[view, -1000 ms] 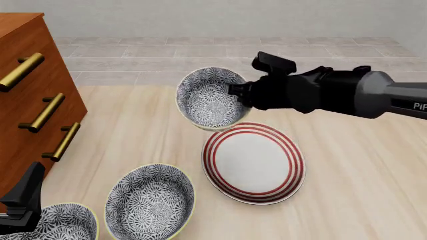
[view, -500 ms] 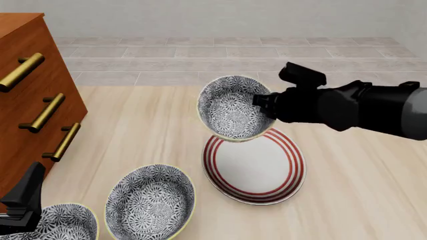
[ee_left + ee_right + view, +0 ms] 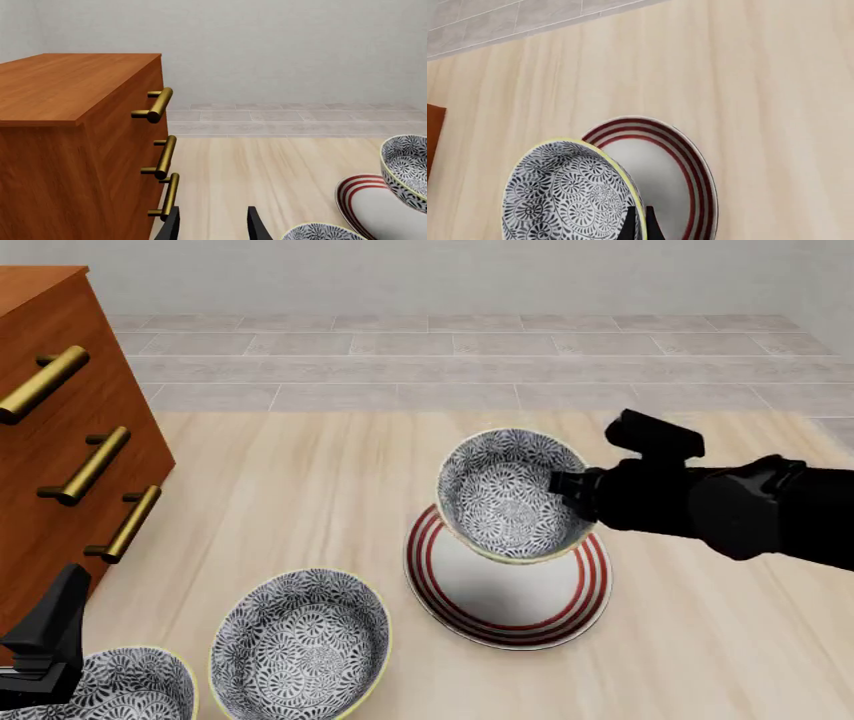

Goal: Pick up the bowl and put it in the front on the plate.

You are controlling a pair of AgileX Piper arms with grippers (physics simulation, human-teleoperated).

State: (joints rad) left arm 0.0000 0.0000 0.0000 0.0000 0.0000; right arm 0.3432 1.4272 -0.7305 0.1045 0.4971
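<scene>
Bowl (image 3: 511, 493) rim in right tool (image 3: 567, 490)

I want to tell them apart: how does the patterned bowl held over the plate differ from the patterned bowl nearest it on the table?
The held blue-and-white floral bowl is tilted, gripped at its rim by the right gripper over the red-ringed white plate. The other floral bowl rests upright on the wooden table, free. Both share pattern and yellow rim.

bowl (image 3: 514, 495): blue-white floral, yellow rim, tilted, lifted over plate's far edge
plate (image 3: 507, 590): white, red rings, flat on table
</scene>
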